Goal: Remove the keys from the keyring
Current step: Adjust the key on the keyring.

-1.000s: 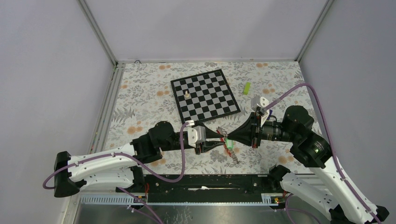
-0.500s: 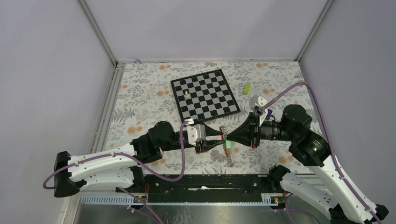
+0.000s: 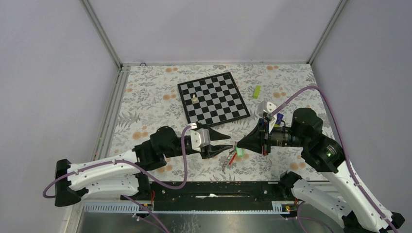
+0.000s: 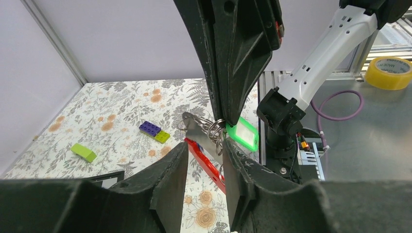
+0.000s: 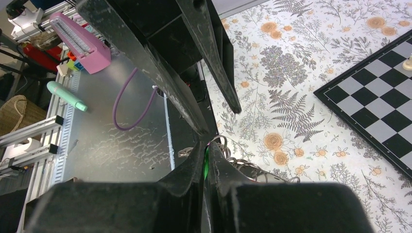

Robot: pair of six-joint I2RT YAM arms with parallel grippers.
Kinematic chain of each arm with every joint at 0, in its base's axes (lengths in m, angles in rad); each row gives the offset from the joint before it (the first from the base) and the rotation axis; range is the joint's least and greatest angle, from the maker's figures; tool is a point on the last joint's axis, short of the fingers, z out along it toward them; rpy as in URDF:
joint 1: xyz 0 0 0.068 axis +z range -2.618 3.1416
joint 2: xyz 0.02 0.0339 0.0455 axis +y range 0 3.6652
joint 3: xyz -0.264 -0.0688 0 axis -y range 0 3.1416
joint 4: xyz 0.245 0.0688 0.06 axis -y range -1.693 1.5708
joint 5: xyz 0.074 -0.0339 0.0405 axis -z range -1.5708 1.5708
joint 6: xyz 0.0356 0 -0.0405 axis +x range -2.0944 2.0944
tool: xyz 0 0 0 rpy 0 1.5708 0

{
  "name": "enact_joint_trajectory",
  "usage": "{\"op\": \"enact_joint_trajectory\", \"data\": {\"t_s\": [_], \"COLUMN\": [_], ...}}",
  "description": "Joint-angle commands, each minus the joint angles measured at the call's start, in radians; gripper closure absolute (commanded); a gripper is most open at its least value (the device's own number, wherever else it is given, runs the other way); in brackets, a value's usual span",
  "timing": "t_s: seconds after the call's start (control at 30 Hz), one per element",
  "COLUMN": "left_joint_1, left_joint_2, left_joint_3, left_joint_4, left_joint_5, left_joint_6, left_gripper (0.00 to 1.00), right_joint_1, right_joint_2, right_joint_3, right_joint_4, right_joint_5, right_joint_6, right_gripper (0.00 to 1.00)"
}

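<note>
Right gripper (image 3: pixel 237 144) pinched tight on the keyring (image 4: pixel 214 130), bunch hanging clear above the floral table (image 3: pixel 145 104), toward its near edge, in front of the chessboard (image 3: pixel 214 98). Silvery keys (image 4: pixel 193 126), red strap (image 4: pixel 209 165) and green tag (image 4: pixel 241 134) dangle from the ring. Left gripper (image 4: pixel 204 145) part-open, jaws close to strap and keys; probably not touching, hard to tell. Lime block (image 4: pixel 83 152) and purple-yellow block (image 4: pixel 155 131) lie well apart

Plain pale walls (image 3: pixel 214 29), metal corner posts (image 3: pixel 101 33), floral table cover (image 3: pixel 150 97).
</note>
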Motion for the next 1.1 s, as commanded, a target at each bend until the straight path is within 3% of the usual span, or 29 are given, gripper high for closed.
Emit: {"op": "enact_joint_trajectory", "data": {"t_s": [0.0, 0.17, 0.47, 0.73, 1.07], "left_joint_1": [0.0, 0.0, 0.0, 0.001, 0.0], "left_joint_2": [-0.05, -0.121, -0.21, -0.22, -0.088], "left_joint_3": [-0.017, -0.104, -0.257, -0.399, -0.461], "left_joint_4": [0.065, 0.12, 0.24, 0.422, 0.706], "left_joint_5": [-0.038, -0.105, -0.163, -0.045, -0.023], "left_joint_6": [-0.039, -0.117, -0.275, -0.391, -0.471], "left_gripper": [0.62, 0.49, 0.36, 0.15, 0.12], "right_joint_1": [-0.003, -0.003, -0.002, -0.002, -0.003], "right_joint_2": [-0.01, -0.011, -0.017, -0.054, -0.031], "right_joint_3": [0.051, 0.064, 0.078, 0.05, 0.041], "right_joint_4": [0.008, 0.003, 0.019, 0.093, 0.181], "right_joint_5": [0.008, 0.015, -0.111, -0.317, -0.409], "right_joint_6": [-0.027, -0.045, -0.061, -0.129, -0.045], "right_gripper": [1.0, 1.0, 1.0, 1.0, 1.0]}}
